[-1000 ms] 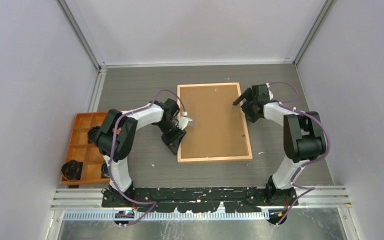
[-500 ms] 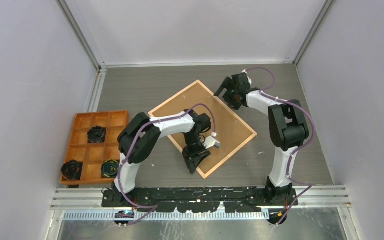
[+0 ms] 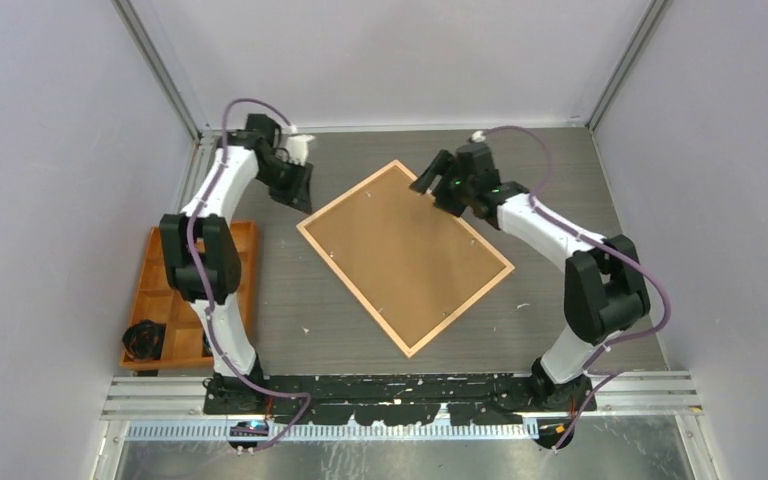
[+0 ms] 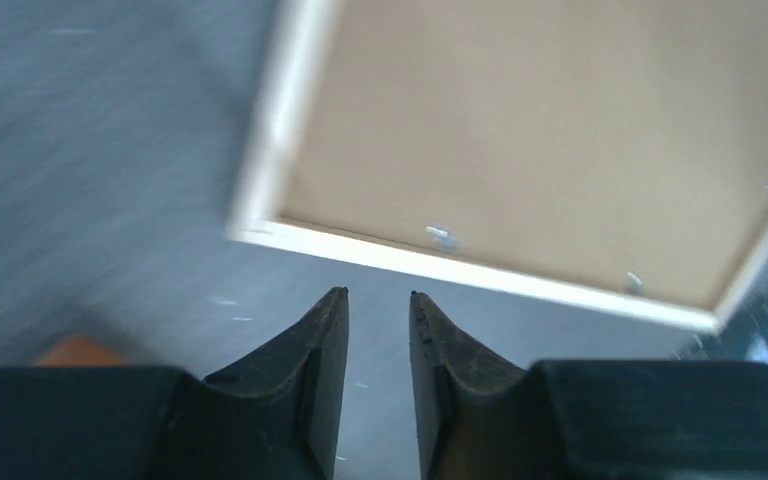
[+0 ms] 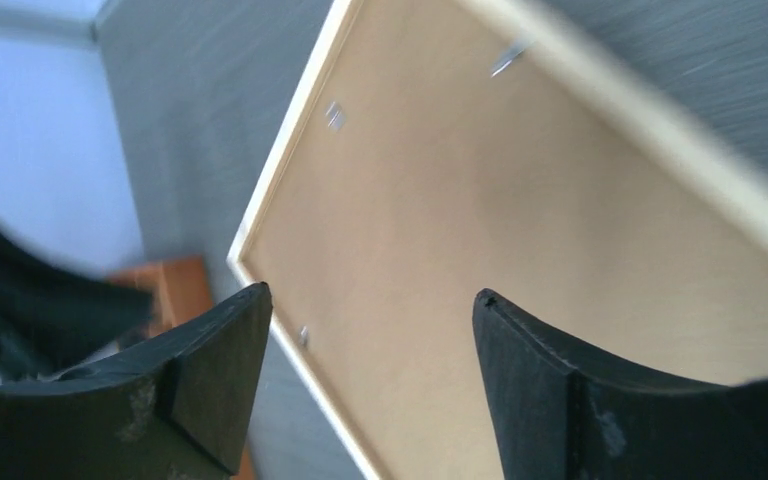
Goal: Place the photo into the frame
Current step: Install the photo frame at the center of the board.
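Note:
The frame [image 3: 348, 195], thin light wood strips, lies turned diagonally on the dark table with a brown backing board [image 3: 405, 255] filling it. The photo is out of view. My left gripper [image 3: 300, 192] hovers at the far left beside the frame's left corner. In the left wrist view its jaws [image 4: 378, 293] are open by a narrow gap with only table between them, just short of the frame's strip [image 4: 480, 275]. My right gripper [image 3: 435, 192] is over the frame's far right edge. Its jaws [image 5: 370, 292] are wide open above the backing board [image 5: 480, 200] and hold nothing.
An orange compartment tray [image 3: 160, 290] sits at the left edge of the table with a black round part [image 3: 144, 338] in a near compartment. Grey walls close in the table on three sides. Small metal tabs [image 4: 441, 236] dot the frame's inner rim.
The frame turned from square to diagonal. My left arm then left the frame's near corner and swung to the far left. My right gripper moved slightly left and its jaws narrowed a little.

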Tool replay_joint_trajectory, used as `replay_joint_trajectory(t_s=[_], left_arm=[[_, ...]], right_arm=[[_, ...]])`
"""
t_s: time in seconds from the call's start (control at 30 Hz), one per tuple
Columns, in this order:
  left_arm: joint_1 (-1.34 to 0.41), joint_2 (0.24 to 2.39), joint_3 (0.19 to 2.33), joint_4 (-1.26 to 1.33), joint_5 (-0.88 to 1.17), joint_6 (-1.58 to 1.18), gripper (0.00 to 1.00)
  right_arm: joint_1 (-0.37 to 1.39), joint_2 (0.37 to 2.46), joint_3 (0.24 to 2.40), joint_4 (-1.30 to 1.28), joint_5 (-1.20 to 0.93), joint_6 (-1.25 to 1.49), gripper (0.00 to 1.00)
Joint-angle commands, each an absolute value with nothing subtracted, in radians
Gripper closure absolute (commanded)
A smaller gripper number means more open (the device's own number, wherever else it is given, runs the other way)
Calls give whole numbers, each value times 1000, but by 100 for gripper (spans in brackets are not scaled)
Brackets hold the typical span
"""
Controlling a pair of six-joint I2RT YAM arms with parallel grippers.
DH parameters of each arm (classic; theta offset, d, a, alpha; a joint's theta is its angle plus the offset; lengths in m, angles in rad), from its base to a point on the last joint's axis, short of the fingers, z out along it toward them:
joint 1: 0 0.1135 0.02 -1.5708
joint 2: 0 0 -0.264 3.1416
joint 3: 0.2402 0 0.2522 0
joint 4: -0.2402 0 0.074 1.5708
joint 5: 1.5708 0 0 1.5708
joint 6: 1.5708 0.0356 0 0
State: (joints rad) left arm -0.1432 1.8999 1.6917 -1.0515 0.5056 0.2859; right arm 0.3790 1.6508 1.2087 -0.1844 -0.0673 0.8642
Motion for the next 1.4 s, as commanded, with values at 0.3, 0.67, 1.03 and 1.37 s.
replay_joint_trajectory(t_s=[0.3,0.67,1.03,1.37], left_arm=[[-15,2211,1868,-990,432,82,71],[-15,2202,1812,-979,421,124,74],[-17,2197,1787,-964,410,124,75],[-18,2189,1772,-950,408,128,76]], right_arm=[[725,1990,1402,-3,-233,997,34],[781,2149,1507,38,-285,1047,36],[802,2198,1534,8,-296,1045,38],[828,2223,1569,-47,-300,1039,39]])
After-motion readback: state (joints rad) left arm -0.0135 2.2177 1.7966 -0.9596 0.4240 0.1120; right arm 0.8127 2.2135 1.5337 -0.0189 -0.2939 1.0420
